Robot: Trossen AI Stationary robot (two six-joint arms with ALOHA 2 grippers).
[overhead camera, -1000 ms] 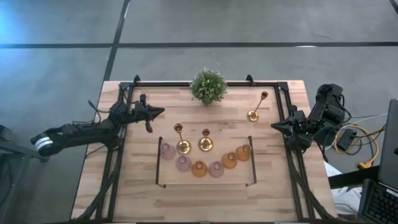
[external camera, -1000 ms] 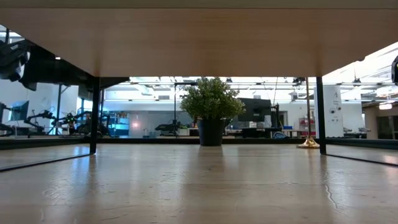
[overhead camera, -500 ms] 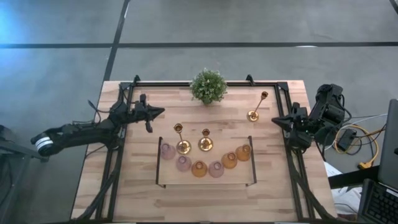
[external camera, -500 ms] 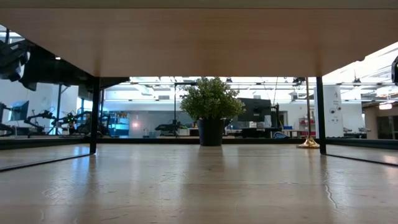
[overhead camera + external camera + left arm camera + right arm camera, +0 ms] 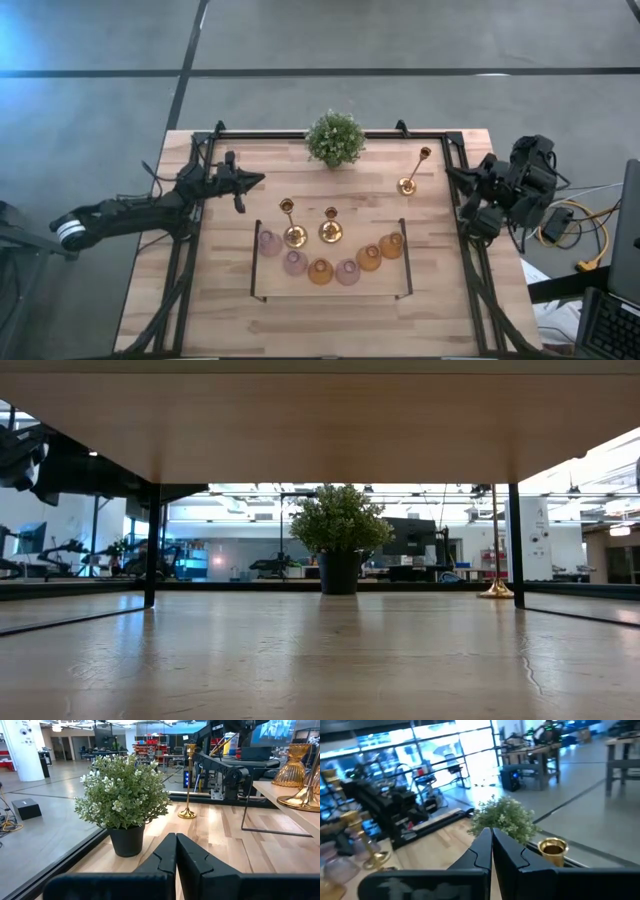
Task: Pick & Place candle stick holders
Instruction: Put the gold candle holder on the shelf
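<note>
One slim gold candlestick (image 5: 412,172) stands by its round base on the table at the far right; it also shows in the low view (image 5: 495,540) and the left wrist view (image 5: 188,780). Two more gold candlesticks (image 5: 291,225) (image 5: 330,226) and an arc of pink (image 5: 270,242) and amber (image 5: 391,245) glass cups stand on a raised wooden shelf (image 5: 330,290). My left gripper (image 5: 258,180) is shut and empty at the far left of the table. My right gripper (image 5: 452,172) is shut and empty, right of the lone candlestick, whose cup-shaped top (image 5: 551,847) shows beside its fingers.
A bushy green potted plant (image 5: 335,138) stands at the middle of the far edge. A black frame (image 5: 455,140) runs around the tabletop. The shelf stands on thin black legs (image 5: 405,255); its underside (image 5: 320,430) spans the top of the low view.
My right gripper has moved toward the table's far edge along the right side and has turned, so that it now points toward the lone candlestick and the plant. Its fingers have stayed shut. Nothing else has moved.
</note>
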